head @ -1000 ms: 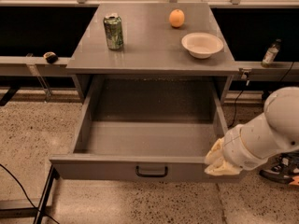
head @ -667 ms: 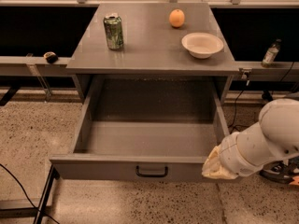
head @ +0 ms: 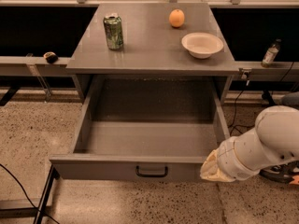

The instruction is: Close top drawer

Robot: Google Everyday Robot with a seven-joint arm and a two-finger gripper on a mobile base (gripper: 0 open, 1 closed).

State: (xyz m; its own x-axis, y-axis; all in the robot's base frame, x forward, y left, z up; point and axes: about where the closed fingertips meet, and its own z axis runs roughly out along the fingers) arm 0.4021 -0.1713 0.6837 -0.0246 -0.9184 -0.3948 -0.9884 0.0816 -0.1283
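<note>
Top drawer stands fully pulled out below the tabletop, so no closing is done yet. Gripper is at the front panel's right end, seemingly touching (grip state: cannot tell). The whole inward push remains.

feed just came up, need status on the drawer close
Gripper at right front corner of top drawer. Drawer open, pulled far out. Nothing seen inside or in its path.

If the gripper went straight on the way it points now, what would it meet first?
Probably the floor in front of the top drawer: the gripper sits at the right end of its front panel, pointing mostly down. Whether they touch is unclear.
</note>
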